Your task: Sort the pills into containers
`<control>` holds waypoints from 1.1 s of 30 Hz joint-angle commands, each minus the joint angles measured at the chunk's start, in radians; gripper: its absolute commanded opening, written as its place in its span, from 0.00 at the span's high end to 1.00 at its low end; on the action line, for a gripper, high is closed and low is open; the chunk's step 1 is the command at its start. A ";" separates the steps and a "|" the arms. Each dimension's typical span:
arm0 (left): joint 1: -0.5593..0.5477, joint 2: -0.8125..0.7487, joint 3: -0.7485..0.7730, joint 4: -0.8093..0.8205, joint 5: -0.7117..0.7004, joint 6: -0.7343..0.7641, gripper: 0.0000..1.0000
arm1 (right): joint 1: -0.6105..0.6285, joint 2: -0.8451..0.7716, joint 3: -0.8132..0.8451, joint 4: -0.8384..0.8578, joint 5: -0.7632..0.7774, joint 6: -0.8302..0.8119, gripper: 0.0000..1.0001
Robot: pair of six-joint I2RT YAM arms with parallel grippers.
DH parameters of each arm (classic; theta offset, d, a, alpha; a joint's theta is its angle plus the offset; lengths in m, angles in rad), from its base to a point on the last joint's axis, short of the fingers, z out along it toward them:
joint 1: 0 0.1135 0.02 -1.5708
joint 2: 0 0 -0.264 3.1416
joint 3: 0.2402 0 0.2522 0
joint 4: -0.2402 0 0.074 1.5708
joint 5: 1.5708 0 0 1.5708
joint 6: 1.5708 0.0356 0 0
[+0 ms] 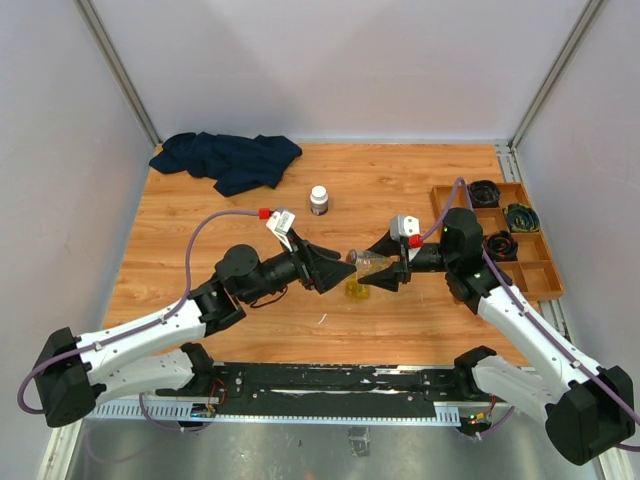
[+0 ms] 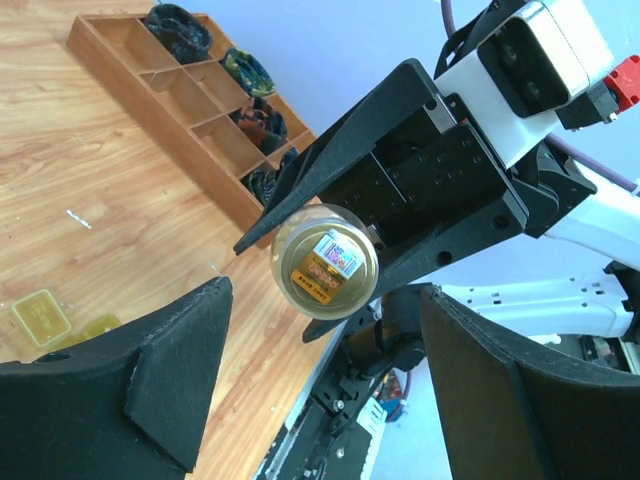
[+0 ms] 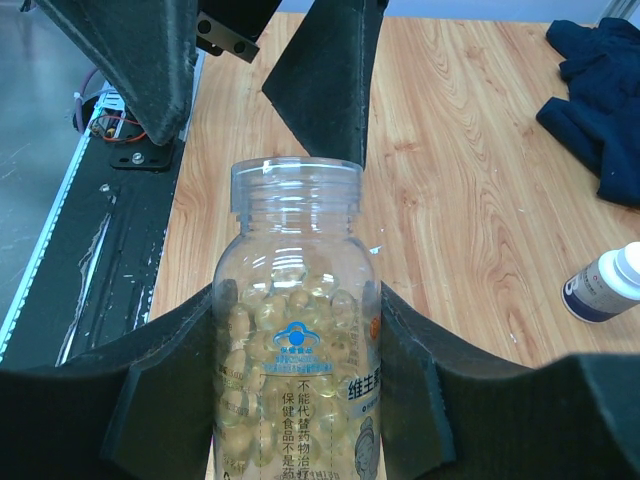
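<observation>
My right gripper [image 1: 388,268] is shut on a clear, amber-tinted vial [image 1: 366,262] full of yellow softgel pills. It holds the vial level above the table, with the capped mouth toward the left gripper. In the right wrist view the vial [image 3: 295,230] sits between the pads of the right gripper [image 3: 295,310]. My left gripper [image 1: 338,274] is open and empty, its jaws wide apart just in front of the vial's mouth. In the left wrist view the vial's round end [image 2: 327,262] faces the left gripper [image 2: 328,295]. A flat yellow case [image 1: 355,291] lies on the table below and also shows in the left wrist view [image 2: 40,316].
A white-capped bottle [image 1: 319,200] stands behind the grippers. A dark blue cloth [image 1: 230,158] lies at the back left. A brown wooden compartment tray [image 1: 548,285] with dark coiled items runs along the right edge. A second yellow piece [image 2: 100,326] lies beside the case.
</observation>
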 commanded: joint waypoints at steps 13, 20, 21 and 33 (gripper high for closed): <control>-0.022 0.075 0.092 0.012 -0.001 0.011 0.40 | -0.010 -0.010 0.034 0.011 -0.001 -0.015 0.99; -0.024 0.079 0.092 0.012 0.008 0.013 0.60 | -0.010 -0.010 0.034 0.010 0.003 -0.015 0.99; -0.024 0.078 0.091 0.012 0.007 0.015 0.62 | -0.010 -0.010 0.035 0.010 0.003 -0.015 0.99; -0.038 0.077 0.101 -0.026 -0.048 0.074 0.72 | -0.010 -0.004 0.042 -0.012 0.050 -0.024 0.99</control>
